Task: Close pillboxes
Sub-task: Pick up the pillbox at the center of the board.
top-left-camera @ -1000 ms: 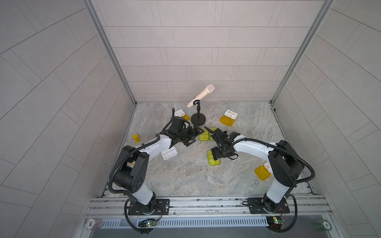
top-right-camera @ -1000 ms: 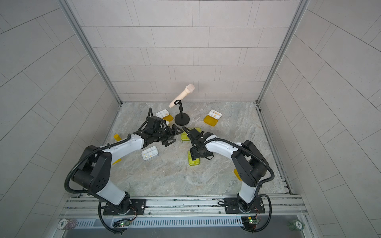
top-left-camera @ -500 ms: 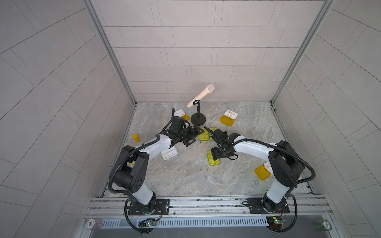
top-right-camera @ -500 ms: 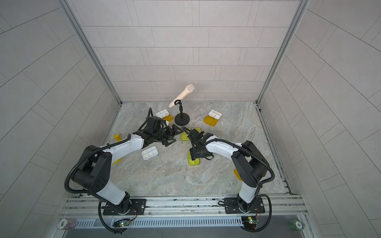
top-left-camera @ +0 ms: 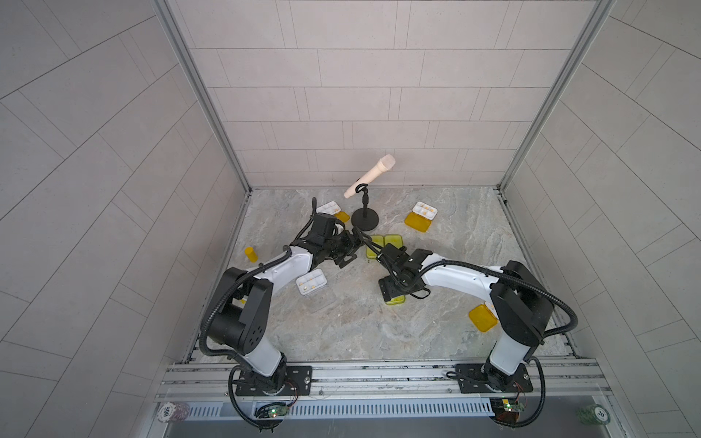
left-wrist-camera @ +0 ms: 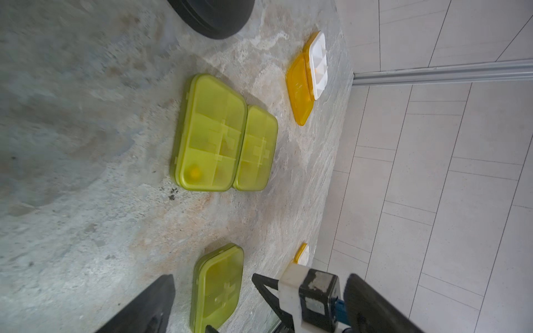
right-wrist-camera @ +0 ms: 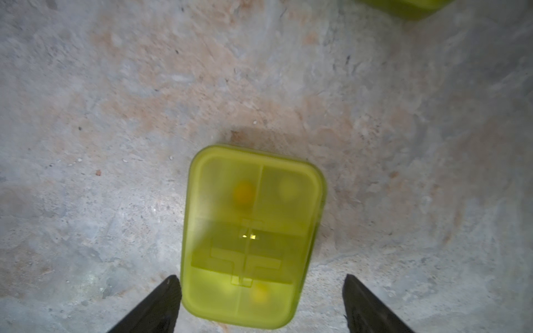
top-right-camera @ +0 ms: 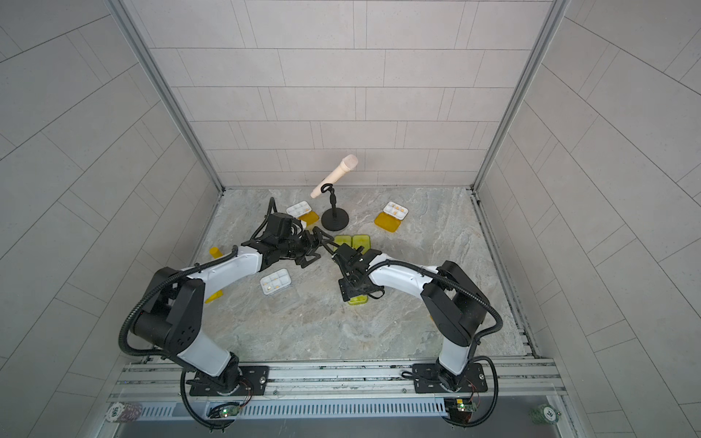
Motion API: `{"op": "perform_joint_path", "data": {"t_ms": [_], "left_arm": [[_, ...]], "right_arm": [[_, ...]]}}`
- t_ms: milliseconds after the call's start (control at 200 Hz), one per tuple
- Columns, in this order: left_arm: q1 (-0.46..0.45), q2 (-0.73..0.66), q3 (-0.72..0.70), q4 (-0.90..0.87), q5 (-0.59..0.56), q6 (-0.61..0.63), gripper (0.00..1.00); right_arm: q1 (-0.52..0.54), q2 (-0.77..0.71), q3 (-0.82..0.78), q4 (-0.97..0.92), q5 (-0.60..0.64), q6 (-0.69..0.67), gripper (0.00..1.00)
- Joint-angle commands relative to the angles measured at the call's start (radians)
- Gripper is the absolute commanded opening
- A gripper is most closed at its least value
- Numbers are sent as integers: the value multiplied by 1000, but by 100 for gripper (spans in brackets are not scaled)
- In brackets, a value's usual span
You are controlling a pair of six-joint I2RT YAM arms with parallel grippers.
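A closed lime green pillbox (right-wrist-camera: 251, 236) lies flat on the marble floor. My right gripper (right-wrist-camera: 260, 276) is open and straddles its near end: one finger (right-wrist-camera: 161, 302) is close to its side, the other stands well apart. In both top views this gripper (top-left-camera: 392, 290) hangs over that pillbox (top-left-camera: 396, 300). My left gripper (top-left-camera: 351, 250) is open and empty beside two closed lime green pillboxes (top-left-camera: 385, 242), which also show in the left wrist view (left-wrist-camera: 225, 135). Open pillboxes with orange lids lie at the back right (top-left-camera: 419, 216) and back left (top-left-camera: 333, 210). A clear-lidded pillbox (top-left-camera: 311, 282) lies open near the left arm.
A microphone on a black round stand (top-left-camera: 365, 220) rises at the back centre. A small yellow bottle (top-left-camera: 250, 254) stands by the left wall. An orange-lidded box (top-left-camera: 482, 317) lies beside the right arm's base. Tiled walls close in three sides.
My right gripper's jaws have spread apart around the lime green pillbox under it. The left arm has drawn back slightly to the left.
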Motion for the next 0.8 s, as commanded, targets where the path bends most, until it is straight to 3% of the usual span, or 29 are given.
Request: {"op": "perform_joint_path", "data": {"t_ms": [0,280,525,791], "left_arm": [[34,-52,-8,18,7,-13,96],[53,-57,-14,32,12,-23,96],[70,-64,-14,39,16,-29,96],[174,-119,-19,42,8,-34,95]], "right_arm": [[21,37,11,-11,28,42,90],[38,92,34,-10,44,51,85],[58,84,62,9,78,75,74],[77,140,203,26,92,104,71]]}}
